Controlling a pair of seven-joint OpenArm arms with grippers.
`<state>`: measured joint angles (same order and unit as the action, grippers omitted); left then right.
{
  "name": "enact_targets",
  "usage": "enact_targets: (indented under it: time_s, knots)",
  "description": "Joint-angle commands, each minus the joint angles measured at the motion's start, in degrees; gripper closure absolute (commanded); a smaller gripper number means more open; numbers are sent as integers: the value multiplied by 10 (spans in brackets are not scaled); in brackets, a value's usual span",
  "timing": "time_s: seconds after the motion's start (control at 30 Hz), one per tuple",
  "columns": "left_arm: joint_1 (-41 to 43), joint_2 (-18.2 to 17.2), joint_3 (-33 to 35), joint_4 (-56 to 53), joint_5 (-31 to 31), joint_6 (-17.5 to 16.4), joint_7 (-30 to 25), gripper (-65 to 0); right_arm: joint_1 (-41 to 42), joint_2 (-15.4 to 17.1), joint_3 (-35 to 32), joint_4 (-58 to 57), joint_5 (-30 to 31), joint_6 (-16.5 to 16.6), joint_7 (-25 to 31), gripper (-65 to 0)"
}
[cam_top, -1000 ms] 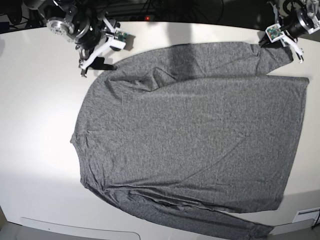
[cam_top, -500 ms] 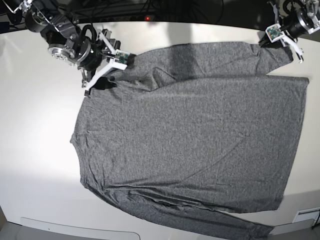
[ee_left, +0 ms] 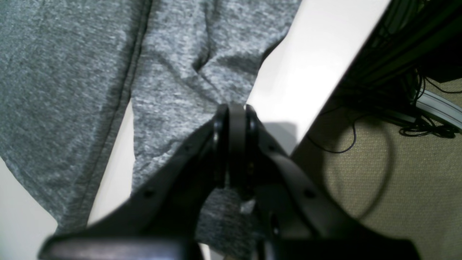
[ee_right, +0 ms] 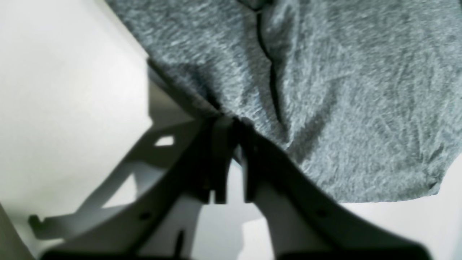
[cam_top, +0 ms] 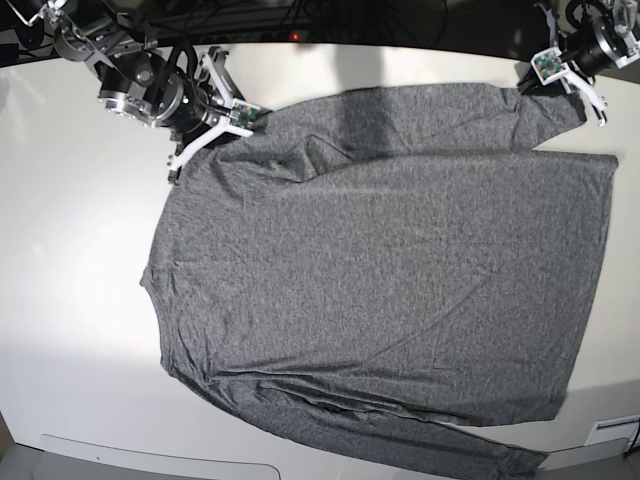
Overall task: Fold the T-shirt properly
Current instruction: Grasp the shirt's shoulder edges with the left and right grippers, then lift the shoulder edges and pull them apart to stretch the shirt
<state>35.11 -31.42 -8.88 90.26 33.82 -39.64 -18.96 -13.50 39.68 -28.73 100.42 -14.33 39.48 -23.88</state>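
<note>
The T-shirt (cam_top: 390,270) lies spread flat across most of the bench (cam_top: 70,300). At the far edge, the right gripper (ee_right: 231,124) is pinched on its shoulder fold, and the left gripper (ee_left: 234,112) near the far corner is clamped tight on the sleeve end.

Shirt (cam_top: 390,270) covers most of the desk (cam_top: 70,300); bare strip at base-view left gives free passage. Cables (ee_left: 397,72) hang off the far edge, probably clear of the desk.
</note>
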Motion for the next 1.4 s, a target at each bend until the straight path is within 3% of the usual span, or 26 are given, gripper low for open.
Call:
enact_targets:
  time_s: [0.0,0.13,0.23,0.37,0.53,0.7,0.83,1.0,1.37]
  knots:
    - [5,-8,-3,5,2,-4,0,0,3,8,1,2,-2,5,-16,0]
    - [10,-8,-3,5,-7,-4,0,0,12,8,1,2,-2,5,-1,0]
    - [16,-9,-5,10,-55,-4,0,0,14,9,3,13,0,5,18,0]
    - [45,-9,-27,64,-100,-4,1,0,13,13,11,50,11,5,1,0]
    - [70,-8,-83,145,-146,-4,16,0,13,12,56,78,61,5,-15,0]
    - [36,-8,-105,159,-179,-4,60,0,13,3,105,78,91,5,-14,0]
    - [10,-9,-105,158,-207,26,73,0,18,-22,126,78,90,-20,-11,0]
    - [-19,-12,-105,150,-221,39,107,0,52,-61,130,44,90,-26,-12,0]
    - [-138,-31,-96,-3,-238,39,73,0,163,-136,130,-98,90,-26,1,0]
